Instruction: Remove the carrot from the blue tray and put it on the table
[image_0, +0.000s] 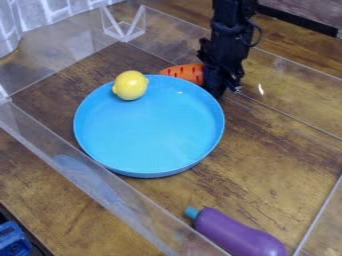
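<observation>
- Now, the gripper (226, 87) has its fingers closed together at the right end of the carrot (183, 72); whether they pinch it is hidden;
- carrot lies against the far rim of the blue tray (147, 160).

Robot test cell in a lab, I'd say: my arm (234, 20) works a wood-grain counter (281, 165) fenced by clear acrylic panels (80, 190), with only toy props out: plastic eggplant (241, 236), carrot, yellow lemon (130, 85), blue tray (147, 170).

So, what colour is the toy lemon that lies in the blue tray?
Yellow; the lemon shows best in the camera view, the only one.
</observation>
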